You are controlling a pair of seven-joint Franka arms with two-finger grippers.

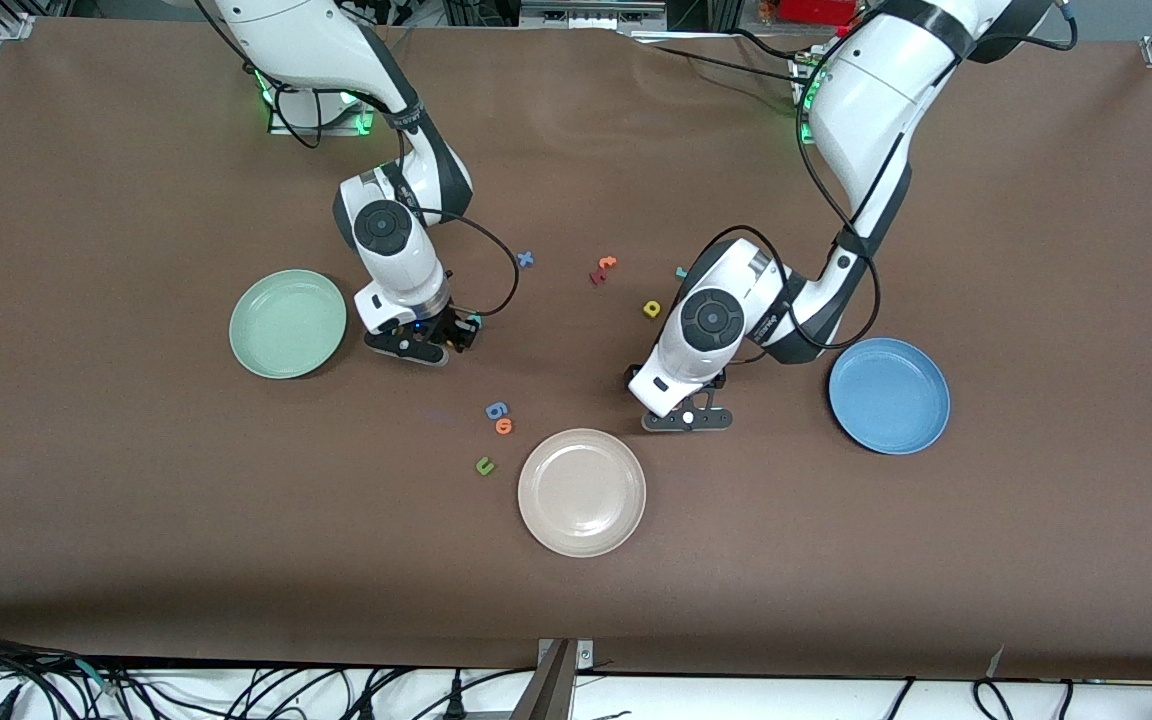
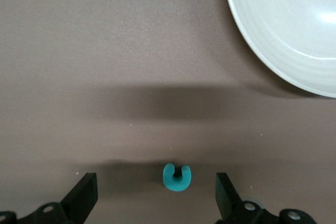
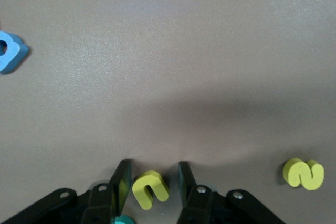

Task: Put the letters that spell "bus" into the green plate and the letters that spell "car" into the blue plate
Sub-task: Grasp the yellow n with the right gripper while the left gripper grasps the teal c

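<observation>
Beside the green plate, my right tool is part open around the yellow u; my left tool gapes wide around the teal c on the counter near the beige plate.

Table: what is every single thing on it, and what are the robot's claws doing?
table: 1, brown, under everything
green plate: 1, pale green, right arm's end
blue plate: 1, blue, left arm's end
beige plate: 1, beige, nearest the front camera
teal c: 1, teal, between the left claw's fingers
teal b: 1, teal, beside the right claw
teal r: 1, teal, near the yellow a
yellow a: 1, yellow, mid-table
yellow u: 1, yellow, at the right claw
yellow s: 1, yellow, beside the yellow u
blue x: 1, blue, mid-table
red and orange letters: 2, touching
blue g: 1, blue, near the beige plate
small orange letter: 1, against the blue g
green u: 1, green, beside the beige plate
left claw: 1, black, open
right claw: 1, black, low by the green plate
</observation>
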